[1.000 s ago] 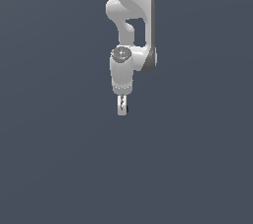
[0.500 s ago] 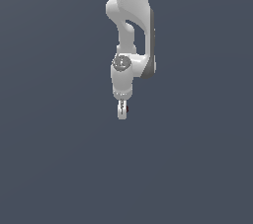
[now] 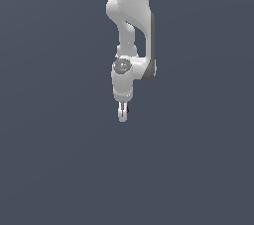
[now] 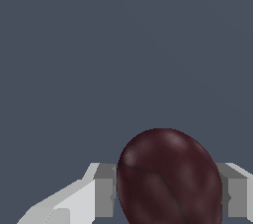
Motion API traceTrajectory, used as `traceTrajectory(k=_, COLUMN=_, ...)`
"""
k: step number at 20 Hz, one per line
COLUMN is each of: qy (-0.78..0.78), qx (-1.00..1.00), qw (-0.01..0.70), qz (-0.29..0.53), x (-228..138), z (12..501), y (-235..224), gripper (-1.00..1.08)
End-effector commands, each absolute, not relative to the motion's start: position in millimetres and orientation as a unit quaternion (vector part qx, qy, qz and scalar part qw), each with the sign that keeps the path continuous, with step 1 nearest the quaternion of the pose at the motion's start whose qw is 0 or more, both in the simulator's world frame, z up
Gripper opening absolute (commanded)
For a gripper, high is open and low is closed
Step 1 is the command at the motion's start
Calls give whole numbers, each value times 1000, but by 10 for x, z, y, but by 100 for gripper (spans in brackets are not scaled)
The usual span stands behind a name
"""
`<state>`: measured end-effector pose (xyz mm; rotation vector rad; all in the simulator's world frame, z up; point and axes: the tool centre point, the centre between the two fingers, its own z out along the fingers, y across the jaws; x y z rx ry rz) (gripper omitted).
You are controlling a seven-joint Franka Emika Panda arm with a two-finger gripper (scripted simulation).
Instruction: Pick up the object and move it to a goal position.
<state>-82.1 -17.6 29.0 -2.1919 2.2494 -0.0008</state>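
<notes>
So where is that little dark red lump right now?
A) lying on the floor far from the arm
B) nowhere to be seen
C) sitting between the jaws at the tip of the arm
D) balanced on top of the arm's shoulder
C: the wrist view shows the dark red lump filling the space between the two grey fingers of the gripper, and the exterior view shows a red speck at the arm's tip.

White arm vertical, claw downward, fingers clamped
</notes>
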Motion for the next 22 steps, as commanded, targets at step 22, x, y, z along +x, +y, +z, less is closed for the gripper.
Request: traceTrajectory(k=22, qy=716, qx=-698, qw=1, qz=0, x=-925, z=891, y=90, gripper=-100)
